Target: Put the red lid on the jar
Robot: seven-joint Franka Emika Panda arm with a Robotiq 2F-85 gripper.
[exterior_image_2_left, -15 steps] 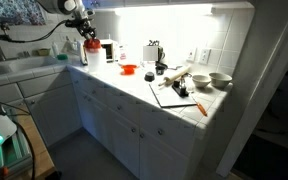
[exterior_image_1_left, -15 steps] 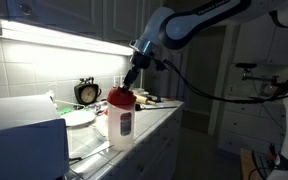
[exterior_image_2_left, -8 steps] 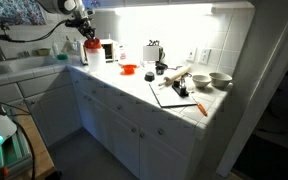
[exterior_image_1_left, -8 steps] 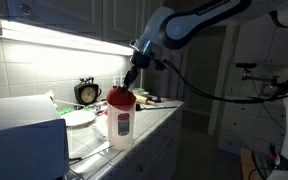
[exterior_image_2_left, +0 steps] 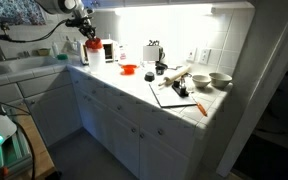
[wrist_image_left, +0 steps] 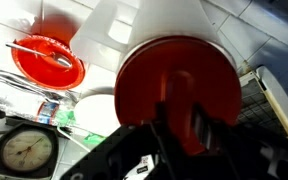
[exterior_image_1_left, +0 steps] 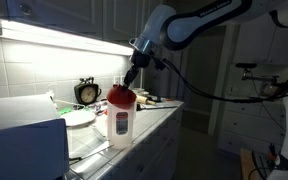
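The red lid (exterior_image_1_left: 121,96) sits on top of the jar (exterior_image_1_left: 121,125), a tall whitish jar with a small dark label, standing on the counter. Both also show in an exterior view, the lid (exterior_image_2_left: 91,43) above the jar (exterior_image_2_left: 92,53). In the wrist view the red lid (wrist_image_left: 174,65) fills the middle, with the jar's white body (wrist_image_left: 149,18) behind it. My gripper (wrist_image_left: 180,122) reaches down onto the lid from above (exterior_image_1_left: 130,82), its fingers shut on a raised ridge in the lid's middle.
A round clock (exterior_image_1_left: 87,92) and white dishes (exterior_image_1_left: 79,118) stand behind the jar. A red bowl (exterior_image_2_left: 129,69), a cutting board (exterior_image_2_left: 179,95) and bowls (exterior_image_2_left: 221,79) lie further along the counter. A sink (exterior_image_2_left: 19,65) is beside the jar.
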